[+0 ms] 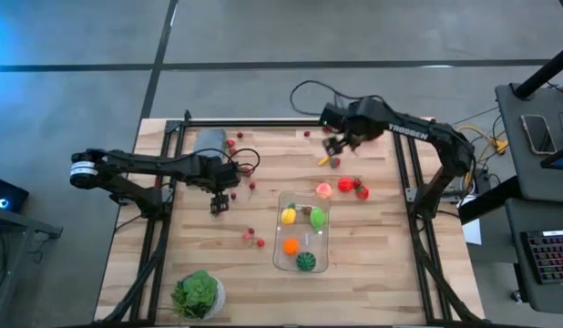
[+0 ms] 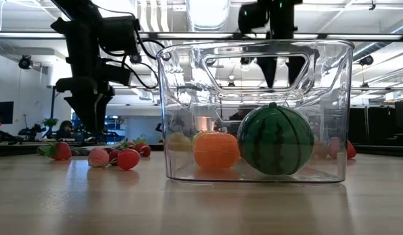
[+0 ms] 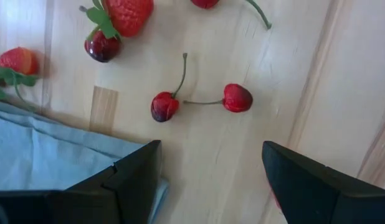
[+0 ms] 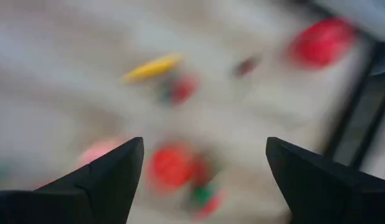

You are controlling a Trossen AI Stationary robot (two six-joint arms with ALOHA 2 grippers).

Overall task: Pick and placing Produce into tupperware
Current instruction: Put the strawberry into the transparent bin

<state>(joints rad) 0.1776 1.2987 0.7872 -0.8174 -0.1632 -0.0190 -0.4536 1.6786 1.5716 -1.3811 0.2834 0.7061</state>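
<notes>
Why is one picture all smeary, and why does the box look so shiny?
The right wrist view is smeared by motion blur: the produce shows only as soft red and yellow blobs between the right gripper fingers. In the low view, ceiling lights glare on the clear tupperware walls. The left wrist view is sharp; two cherries cast faint shadows ahead of the open left gripper.

I saw a pale wood-plank table (image 1: pixel 382 273) carrying everything. On it sat the clear tupperware (image 1: pixel 302 231), near the middle. Red and pink produce pieces (image 1: pixel 345 187) lay just beyond it, small red cherries (image 1: pixel 253 238) dotted the boards to its left, and a yellow piece (image 1: pixel 323 161) lay farther back. A grey-blue cloth (image 1: pixel 209 141) and a potted plant (image 1: pixel 199 293) rested on the left side.
</notes>
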